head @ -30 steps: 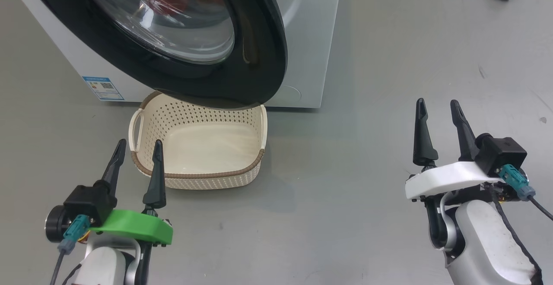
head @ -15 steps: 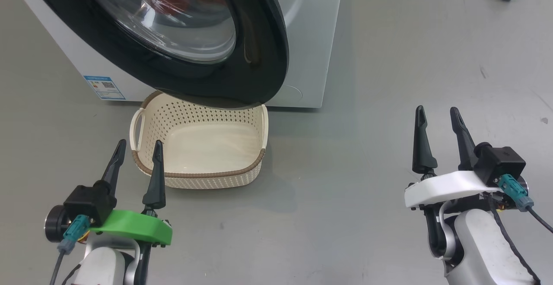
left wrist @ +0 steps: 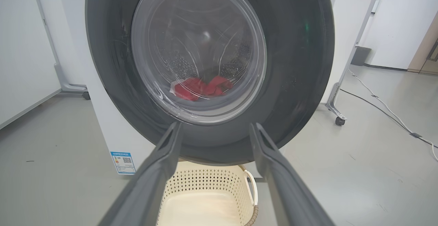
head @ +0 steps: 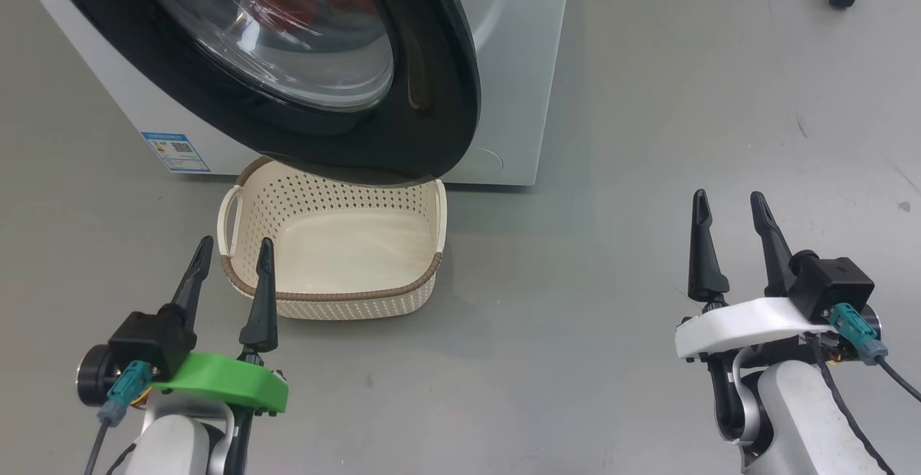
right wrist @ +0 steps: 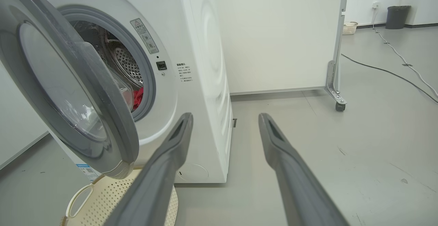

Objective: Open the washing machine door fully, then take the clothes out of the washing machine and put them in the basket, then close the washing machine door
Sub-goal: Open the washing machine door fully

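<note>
Lower left: left gripper [head: 237, 241], fingers spread, holding nothing, just beside near-left corner of basket [head: 331, 295]. Lower right: right gripper [head: 727, 194], fingers spread, holding nothing, above floor [head: 575, 317], well apart from basket. Basket on floor before washer [head: 518, 65], far rim under door [head: 439, 101]. Door part-open. Clothes [left wrist: 202, 87], red, inside drum [right wrist: 126, 61], seen through door glass.

Door [head: 439, 101] ajar, red clothes [left wrist: 202, 87] inside
</note>
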Robot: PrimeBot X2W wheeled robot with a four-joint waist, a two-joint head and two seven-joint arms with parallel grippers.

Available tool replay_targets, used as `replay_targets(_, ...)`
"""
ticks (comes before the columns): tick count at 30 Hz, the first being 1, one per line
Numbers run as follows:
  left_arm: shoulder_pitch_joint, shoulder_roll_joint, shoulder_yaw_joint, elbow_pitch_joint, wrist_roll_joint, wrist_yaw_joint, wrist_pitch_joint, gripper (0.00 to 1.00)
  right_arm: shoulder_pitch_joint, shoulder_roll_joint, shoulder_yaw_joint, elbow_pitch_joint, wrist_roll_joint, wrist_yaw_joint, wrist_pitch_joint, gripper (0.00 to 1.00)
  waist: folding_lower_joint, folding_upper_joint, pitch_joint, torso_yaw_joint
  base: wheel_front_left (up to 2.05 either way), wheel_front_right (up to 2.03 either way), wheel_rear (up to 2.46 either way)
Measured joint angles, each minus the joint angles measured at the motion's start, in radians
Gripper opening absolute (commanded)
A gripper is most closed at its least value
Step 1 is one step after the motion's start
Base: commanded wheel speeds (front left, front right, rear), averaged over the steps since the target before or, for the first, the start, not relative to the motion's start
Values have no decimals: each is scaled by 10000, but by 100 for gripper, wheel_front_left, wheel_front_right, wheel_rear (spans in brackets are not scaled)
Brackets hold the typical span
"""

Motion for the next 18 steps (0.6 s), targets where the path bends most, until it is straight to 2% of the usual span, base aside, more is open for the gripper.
replay_targets(18, 105, 0, -54, 8, -2, 0, 0, 100, 186, 125, -165, -63, -161, 174, 0, 100, 0, 0, 7, 30, 0, 0, 0)
